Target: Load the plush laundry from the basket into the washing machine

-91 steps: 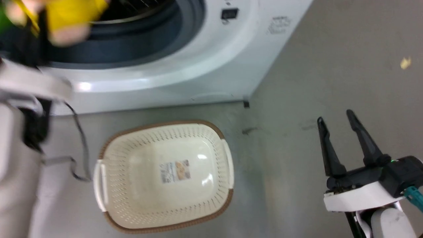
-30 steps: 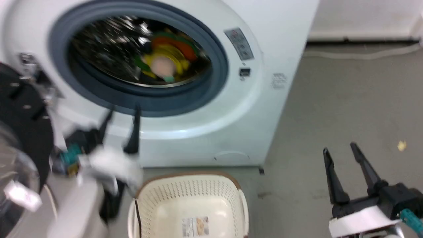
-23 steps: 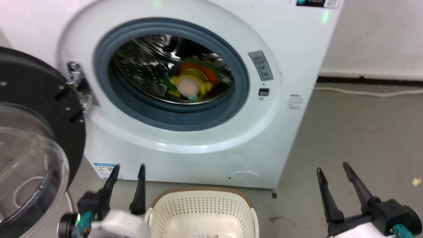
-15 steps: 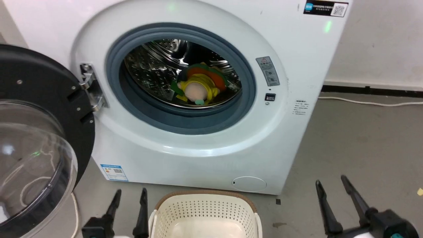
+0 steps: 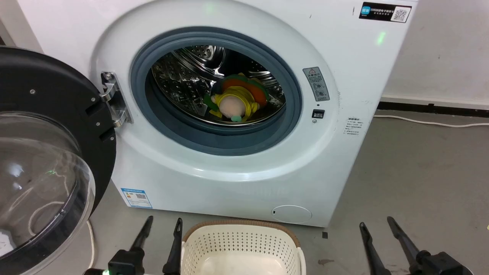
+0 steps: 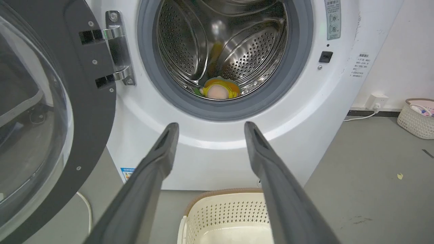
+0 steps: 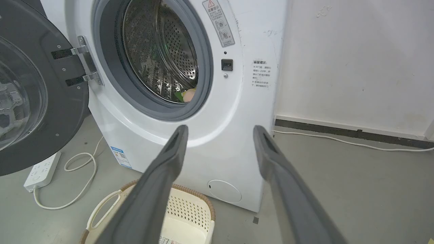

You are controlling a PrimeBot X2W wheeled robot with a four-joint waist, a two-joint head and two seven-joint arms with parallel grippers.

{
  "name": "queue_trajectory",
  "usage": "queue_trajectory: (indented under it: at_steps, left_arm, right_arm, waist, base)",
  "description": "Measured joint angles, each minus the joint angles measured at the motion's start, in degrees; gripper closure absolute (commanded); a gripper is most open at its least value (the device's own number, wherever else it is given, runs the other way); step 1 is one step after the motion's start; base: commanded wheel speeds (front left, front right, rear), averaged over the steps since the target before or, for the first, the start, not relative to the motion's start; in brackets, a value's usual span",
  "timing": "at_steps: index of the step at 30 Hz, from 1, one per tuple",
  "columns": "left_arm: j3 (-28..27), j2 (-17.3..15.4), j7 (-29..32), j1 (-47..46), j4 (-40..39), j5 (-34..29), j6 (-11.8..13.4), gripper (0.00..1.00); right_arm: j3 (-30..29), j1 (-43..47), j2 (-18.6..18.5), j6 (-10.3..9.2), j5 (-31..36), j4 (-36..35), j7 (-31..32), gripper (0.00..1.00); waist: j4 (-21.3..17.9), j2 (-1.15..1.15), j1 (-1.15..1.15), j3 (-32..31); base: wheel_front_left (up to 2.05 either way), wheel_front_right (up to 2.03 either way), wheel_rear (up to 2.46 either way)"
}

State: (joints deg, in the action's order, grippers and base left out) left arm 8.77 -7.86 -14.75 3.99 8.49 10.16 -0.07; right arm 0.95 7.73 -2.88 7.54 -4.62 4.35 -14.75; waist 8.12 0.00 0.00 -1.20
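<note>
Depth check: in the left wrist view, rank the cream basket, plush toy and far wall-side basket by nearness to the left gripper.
1. Cream basket, just below the left gripper.
2. Plush toy, ahead inside the drum.
3. Wall-side basket, far right.

Head camera high, facing forward and down at the washing machine (image 5: 229,183), left wrist camera lower, nearer, square to the drum (image 6: 251,51), right wrist camera low, angled from the right, all three sharing drum and basket (image 5: 240,223) rim.

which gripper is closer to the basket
Left. The left gripper stands open just beside the left rim of the basket; the right gripper, also open, is well off to its right.
</note>
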Motion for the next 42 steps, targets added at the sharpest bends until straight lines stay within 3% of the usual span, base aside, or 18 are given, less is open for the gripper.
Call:
queue_trajectory:
  at_steps: [1,42]
  left_arm:
    - [-0.02,0.01,0.03,-0.04,-0.19,-0.34,-0.1,1.0]
    - [-2.26,1.33,4.16,-0.46,-2.19,-2.83,-0.09,1.0]
  right_arm:
    - [0.01,-0.01,0.0,0.0,0.01,0.02,0.02,1.0]
    - [-0.27,-1.2,0.0,0.0,0.82,-0.86,4.13,1.0]
  waist:
    - [-0.03,0.0,0.0,0.03]
    - [-2.37,0.0,0.01,0.37]
  base:
    - [0.0,0.0,0.0]
    - [0.0,0.0,0.0]
